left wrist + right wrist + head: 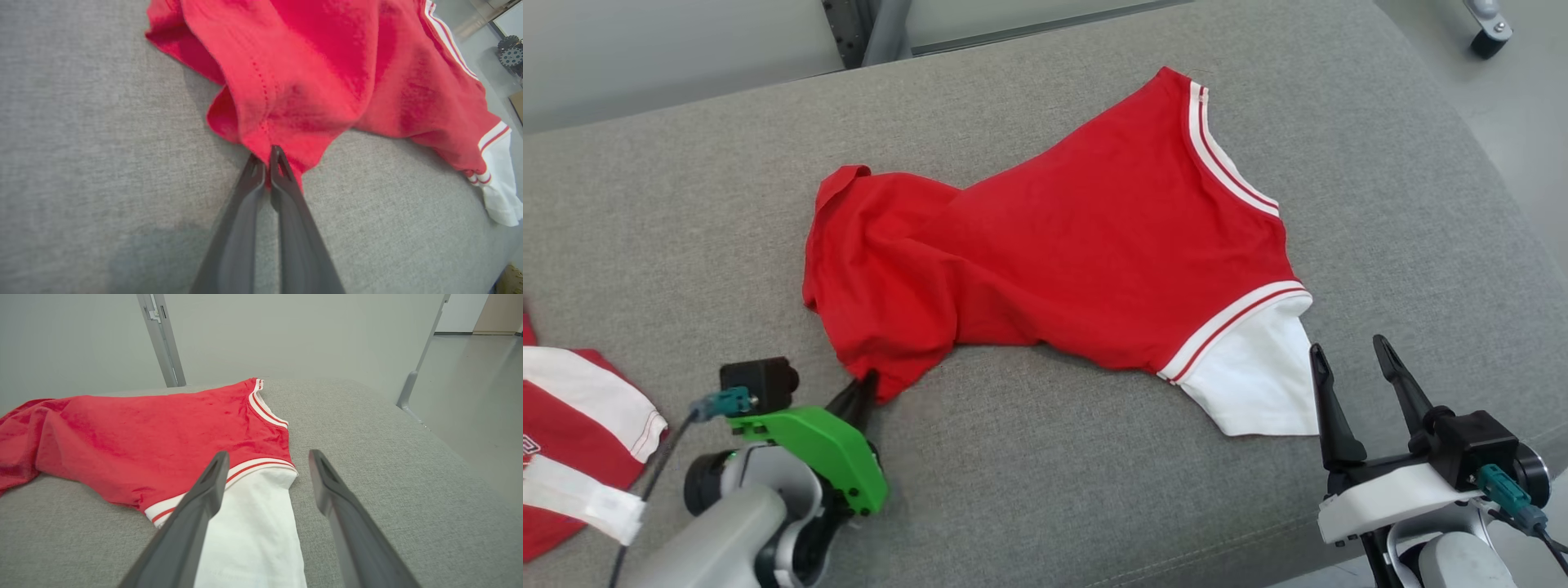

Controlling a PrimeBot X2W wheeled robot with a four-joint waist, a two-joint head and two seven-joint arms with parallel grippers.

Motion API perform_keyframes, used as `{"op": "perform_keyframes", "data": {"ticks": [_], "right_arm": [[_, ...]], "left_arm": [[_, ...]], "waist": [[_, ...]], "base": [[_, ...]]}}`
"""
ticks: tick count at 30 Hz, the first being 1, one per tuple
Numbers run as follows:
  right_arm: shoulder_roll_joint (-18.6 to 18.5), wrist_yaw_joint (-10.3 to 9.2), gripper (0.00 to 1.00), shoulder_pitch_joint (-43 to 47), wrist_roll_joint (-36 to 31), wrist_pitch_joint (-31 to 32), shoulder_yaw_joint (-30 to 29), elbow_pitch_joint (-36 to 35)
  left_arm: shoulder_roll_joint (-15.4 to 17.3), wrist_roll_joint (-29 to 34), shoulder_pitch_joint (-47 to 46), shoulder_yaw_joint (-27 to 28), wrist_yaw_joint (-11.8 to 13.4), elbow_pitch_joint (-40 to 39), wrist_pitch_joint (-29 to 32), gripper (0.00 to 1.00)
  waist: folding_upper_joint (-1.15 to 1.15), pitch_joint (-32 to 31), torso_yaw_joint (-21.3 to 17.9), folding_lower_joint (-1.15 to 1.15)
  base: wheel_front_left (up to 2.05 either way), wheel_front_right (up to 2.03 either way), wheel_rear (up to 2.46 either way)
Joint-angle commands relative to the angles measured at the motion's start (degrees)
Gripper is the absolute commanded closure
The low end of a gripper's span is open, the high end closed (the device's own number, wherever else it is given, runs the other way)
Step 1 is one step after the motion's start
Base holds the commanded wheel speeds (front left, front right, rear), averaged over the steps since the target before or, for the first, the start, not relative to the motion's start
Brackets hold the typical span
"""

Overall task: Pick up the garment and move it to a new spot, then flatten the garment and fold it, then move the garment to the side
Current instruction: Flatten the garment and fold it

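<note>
Left gripper (pixel 266 157) pinches a corner of the crumpled red shirt with white sleeves (pixel 1054 245); right gripper (pixel 1347 347) hangs wide open. Flattening and folding are not done yet.

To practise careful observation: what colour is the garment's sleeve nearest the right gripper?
The sleeve is white, under a red-and-white striped band; best in the right wrist view.

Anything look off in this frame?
Shirt isn't flat: its left end is bunched and twisted, where the left gripper is shut on a corner. The white sleeve lies smooth by the open right gripper. A second garment lies at the cushion's left edge. No damage seen.
</note>
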Motion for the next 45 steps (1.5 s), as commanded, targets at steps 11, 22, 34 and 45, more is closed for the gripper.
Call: {"op": "perform_keyframes", "data": {"ticks": [11, 22, 34, 45], "right_arm": [[0.11, -0.04, 0.00, 1.23, -0.21, -0.19, -0.10, -0.37], [-0.40, -0.04, 0.00, 0.30, 0.06, -0.19, 1.14, 0.02], [-1.28, -0.04, 0.00, 0.71, -0.07, -0.19, 1.67, 0.13], [-1.92, -0.04, 0.00, 1.85, -0.47, -0.19, 0.41, -0.17]], "left_arm": [[24.49, -5.90, 2.46, 1.11, -2.61, -31.52, 15.83, 1.00], [28.05, -14.03, 7.16, 2.11, -4.73, -33.13, 17.56, 1.00], [10.56, -6.70, 0.98, 2.00, -4.03, -6.85, 5.17, 0.00], [5.98, -2.91, 0.82, 2.17, -3.35, 0.80, -3.16, 0.00]], "waist": [[0.00, -1.08, 4.42, 0.00], [0.00, -0.07, 5.13, 0.00], [0.00, 0.01, 4.00, 0.00], [0.00, -1.14, 5.06, 0.00]], "base": [[0.00, 0.00, 0.00], [0.00, 0.00, 0.00], [0.00, 0.00, 0.00], [0.00, 0.00, 0.00]]}}
